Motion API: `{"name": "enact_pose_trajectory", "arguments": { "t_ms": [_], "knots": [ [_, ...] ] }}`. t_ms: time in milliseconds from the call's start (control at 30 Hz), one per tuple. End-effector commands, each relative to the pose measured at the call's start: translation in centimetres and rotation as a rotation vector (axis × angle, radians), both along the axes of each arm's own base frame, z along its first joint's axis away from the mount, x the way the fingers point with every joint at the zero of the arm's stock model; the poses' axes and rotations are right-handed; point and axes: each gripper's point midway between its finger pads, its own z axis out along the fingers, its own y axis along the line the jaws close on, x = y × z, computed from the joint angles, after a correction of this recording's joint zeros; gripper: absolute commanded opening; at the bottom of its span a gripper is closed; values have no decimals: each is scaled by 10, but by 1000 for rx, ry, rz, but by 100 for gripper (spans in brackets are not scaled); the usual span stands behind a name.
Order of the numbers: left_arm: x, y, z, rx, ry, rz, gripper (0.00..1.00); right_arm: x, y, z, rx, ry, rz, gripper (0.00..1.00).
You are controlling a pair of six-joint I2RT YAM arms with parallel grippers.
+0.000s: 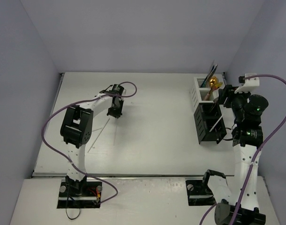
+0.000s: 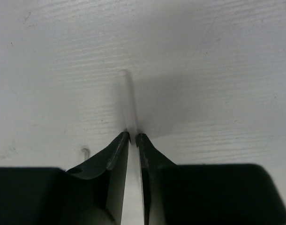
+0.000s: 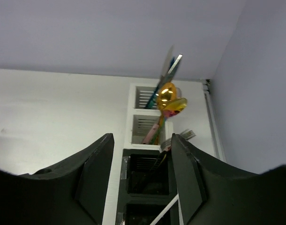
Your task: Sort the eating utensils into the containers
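My left gripper is down at the table at the far left, its jaws nearly closed on a thin pale stick that lies on the table and runs away from the fingertips. Another pale stick lies nearer on the table. My right gripper is open and empty above the black container. A pale stick leans in that container. The white container behind it holds the gold spoon, the blue knife and other cutlery. Fork tines show beside my right finger.
The side wall stands close to the right of the containers. Purple cables loop round both arms. The arm bases sit at the near edge.
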Motion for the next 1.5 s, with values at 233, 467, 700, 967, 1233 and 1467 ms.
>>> {"name": "enact_pose_trajectory", "arguments": {
  "t_ms": [233,467,700,967,1233,1467],
  "knots": [
    [-22,-51,75,-323,41,-102,0,-7,99,51,-441,-240,535,49],
    [-57,-97,177,-703,35,-200,0,-16,225,-2,-872,-209,892,44],
    [-85,-114,199,-869,150,-241,0,-63,331,-68,-1140,-251,1217,48],
    [-100,-115,191,-890,236,-247,0,-89,376,-119,-1310,-283,1404,51],
    [-104,-114,182,-877,268,-239,0,-96,392,-157,-1471,-294,1492,51],
    [-106,-116,179,-876,288,-228,0,-91,406,-181,-1547,-288,1541,48]
  ]
}}
